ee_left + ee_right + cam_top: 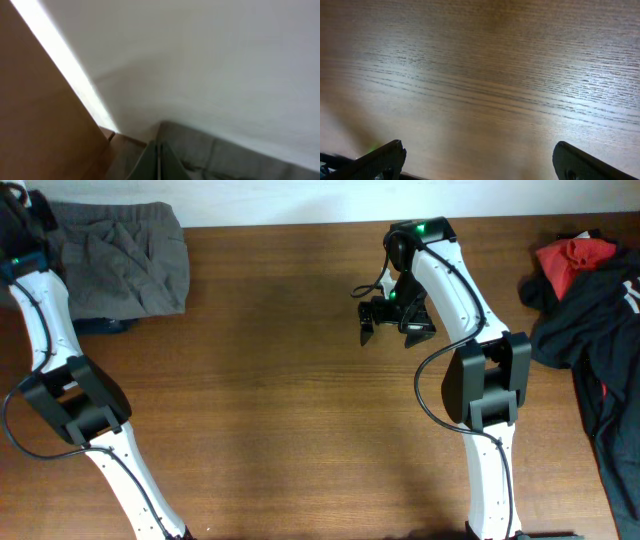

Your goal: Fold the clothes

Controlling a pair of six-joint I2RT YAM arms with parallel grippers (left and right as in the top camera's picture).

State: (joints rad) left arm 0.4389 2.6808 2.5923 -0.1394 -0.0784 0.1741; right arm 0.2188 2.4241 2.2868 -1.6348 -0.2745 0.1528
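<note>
Lying rumpled, grey garment [125,260] on table [280,400]

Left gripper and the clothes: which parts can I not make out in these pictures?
Left gripper: overhead view, cut off by the top left corner; left wrist view is blurred, so open or shut is unclear.
Black and red clothes pile: overhead view, cut off by the right edge; number of garments unclear.
Blue item: overhead view, mostly hidden under the grey garment.

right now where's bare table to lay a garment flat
Bare wood runs across the table between the grey garment and the open right gripper, and toward the near edge. Crowded: the right edge, under the black and red clothes pile.
</note>
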